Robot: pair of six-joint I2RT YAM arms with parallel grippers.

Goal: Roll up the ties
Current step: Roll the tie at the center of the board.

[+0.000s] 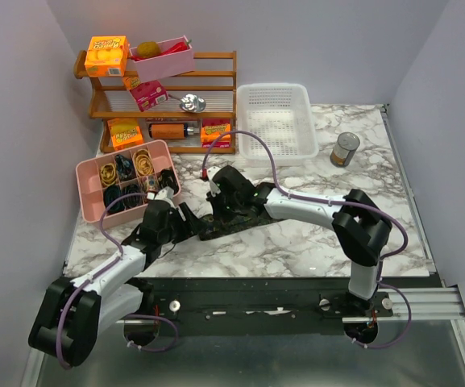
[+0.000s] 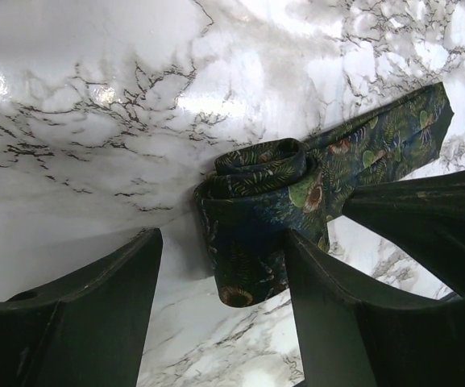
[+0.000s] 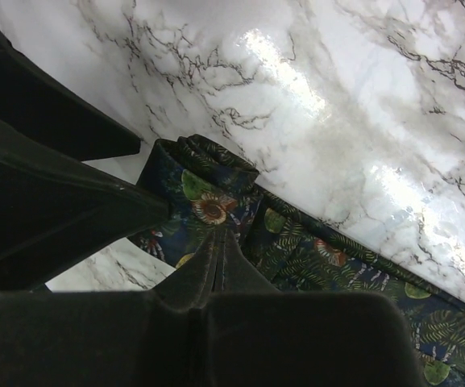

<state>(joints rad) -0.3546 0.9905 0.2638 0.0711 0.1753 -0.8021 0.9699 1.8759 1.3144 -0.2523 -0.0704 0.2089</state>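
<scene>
One tie [image 1: 216,227], dark fabric with a green fern and feather print, lies on the marble table between my two grippers. Its near end is rolled into a loose coil [image 2: 256,181] and the rest trails off to the right [image 2: 401,129]. My left gripper [image 2: 224,302] is open and straddles the coil, with the fabric close to its right finger [image 2: 337,314]. My right gripper [image 3: 220,242] is shut, and its joined tips rest on the folded part of the tie [image 3: 208,205]. I see no fabric between its fingers. In the top view both grippers meet over the tie, left gripper [image 1: 176,222] and right gripper [image 1: 216,216].
A pink divided tray [image 1: 87,173] with small elastic loops stands at the left. A wooden shelf [image 1: 216,56] with boxes is at the back left, a white basket [image 1: 274,121] behind the arms, and a can [image 1: 345,149] at the back right.
</scene>
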